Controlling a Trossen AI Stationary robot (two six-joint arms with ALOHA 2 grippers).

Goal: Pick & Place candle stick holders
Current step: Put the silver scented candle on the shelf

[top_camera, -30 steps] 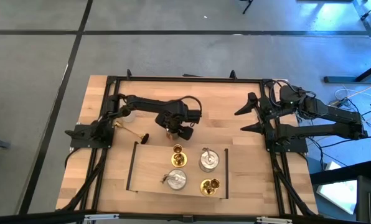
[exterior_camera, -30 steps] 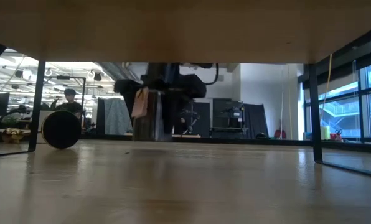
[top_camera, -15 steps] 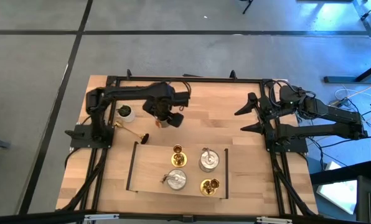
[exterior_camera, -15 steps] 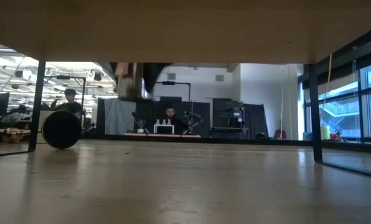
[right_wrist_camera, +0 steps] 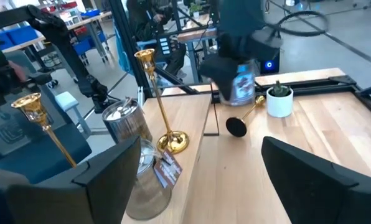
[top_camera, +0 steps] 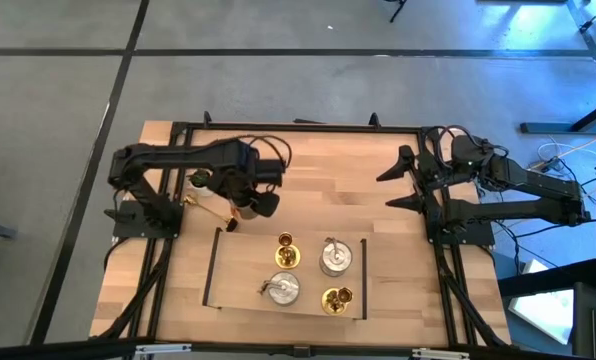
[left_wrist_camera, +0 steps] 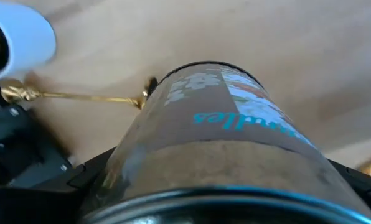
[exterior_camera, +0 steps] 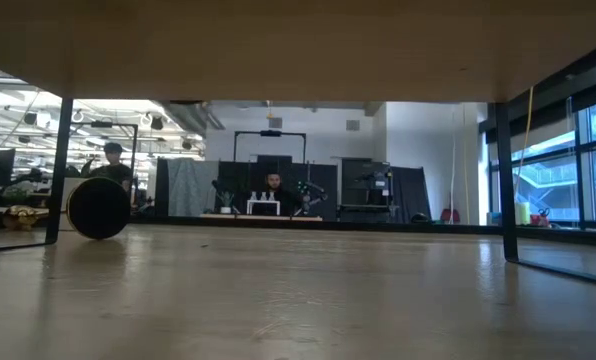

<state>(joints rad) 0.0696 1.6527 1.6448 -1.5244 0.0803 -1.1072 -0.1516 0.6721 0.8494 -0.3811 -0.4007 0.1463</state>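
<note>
You are working over a table (top_camera: 358, 150) where four holders (top_camera: 335, 257) are already standing inside the black frame (top_camera: 212, 268). The right gripper (top_camera: 398, 187) is waiting at the right side, fingers wide and empty. The left gripper (top_camera: 246, 203) is hovering outside the frame's left corner, clamping a silver holder (left_wrist_camera: 223, 143) across its round body.

The grip is sitting on a smooth, curved wall, so a quick swing may be letting it twist or slide out. A gold holder (top_camera: 210, 211) is lying on its side just beneath; lowering here is risking a knock that rolls it off. The plant pot (top_camera: 201, 181) is standing close by, and your elbow could be tipping it.
</note>
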